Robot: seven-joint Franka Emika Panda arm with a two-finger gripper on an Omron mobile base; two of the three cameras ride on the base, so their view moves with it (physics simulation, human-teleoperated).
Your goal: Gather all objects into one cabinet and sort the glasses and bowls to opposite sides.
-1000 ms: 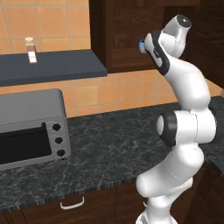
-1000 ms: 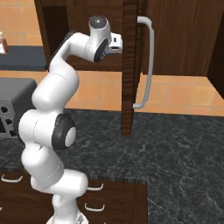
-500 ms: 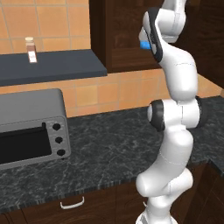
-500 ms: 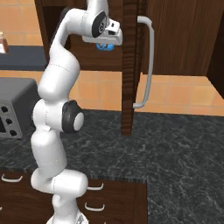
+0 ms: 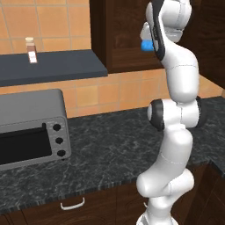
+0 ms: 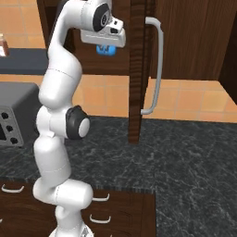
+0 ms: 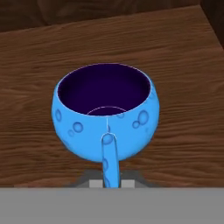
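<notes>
A bright-blue mug (image 7: 107, 111) is held clamped in the gripper (image 6: 107, 45), raised high beside the open cabinet door (image 6: 139, 69), with a wooden cabinet shelf (image 7: 183, 65) seen directly beyond it.

The white hand hides most of the blue mug (image 6: 106, 48) in the right base view; a small patch shows below it. In the hand view the jaws' tips show at the bottom, gripping the mug by its handle. The toaster (image 5: 30, 127) runs off the left edge. The small bottle (image 5: 30, 50) on the far shelf is too small to identify, perhaps a shaker.
</notes>
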